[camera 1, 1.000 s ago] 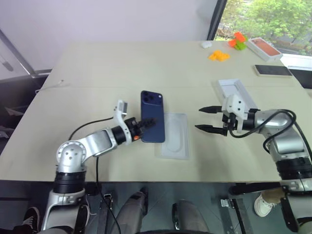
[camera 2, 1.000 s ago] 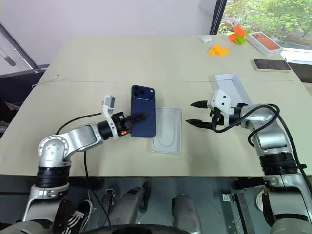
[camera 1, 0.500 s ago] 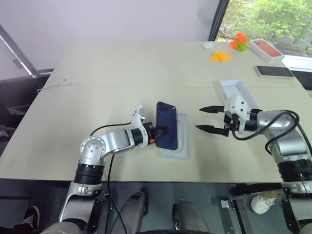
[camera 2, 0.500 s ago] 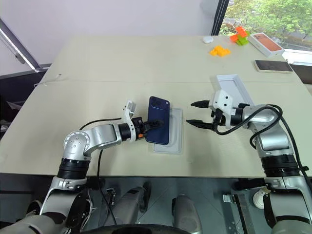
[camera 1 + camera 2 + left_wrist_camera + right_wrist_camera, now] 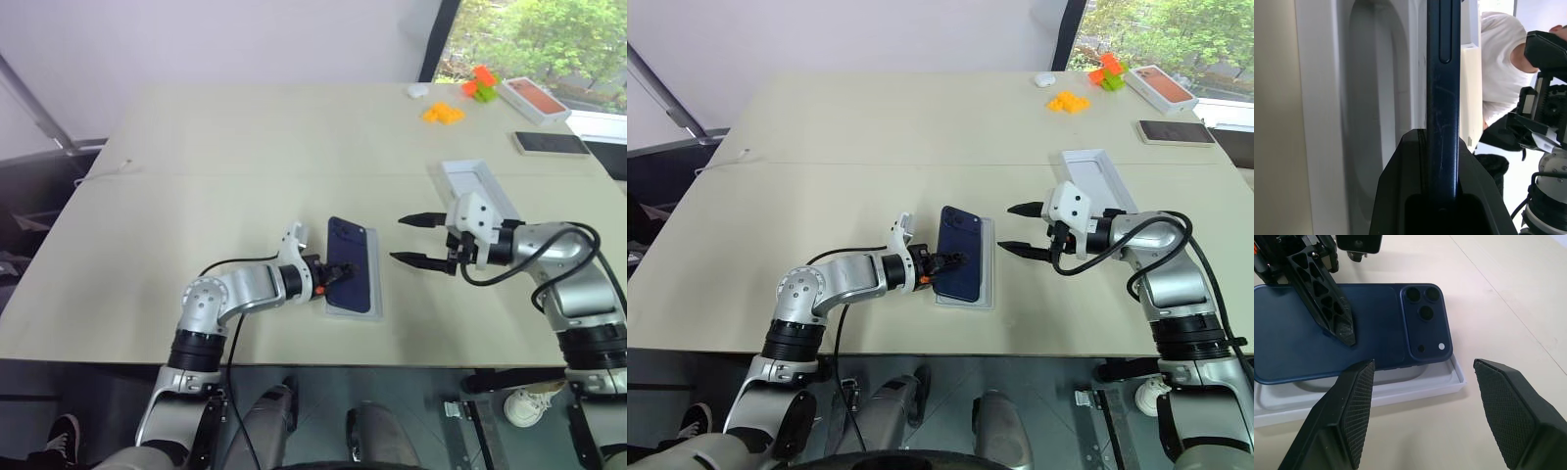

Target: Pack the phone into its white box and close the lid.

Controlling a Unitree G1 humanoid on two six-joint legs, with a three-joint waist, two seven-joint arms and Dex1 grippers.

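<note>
Left gripper [image 5: 331, 277] pinches the glossy navy-blue slab phone [image 5: 351, 276] by its edge, holding it just above the shallow white rectangular box base [image 5: 988, 266], likely lining it up. Beyond the base, the right gripper [image 5: 409, 240] waits spread; the plain white lid [image 5: 472, 180] lies behind it.

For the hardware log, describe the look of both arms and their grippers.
Both arms are rounded silver-grey metal segments with black joint bands and a loose black cable looping alongside. The left gripper has two slim black fingers, orange accents at its base and a small white camera block. The right gripper has a blocky white housing and black fingers with a fine cross-hatched pad texture.
</note>
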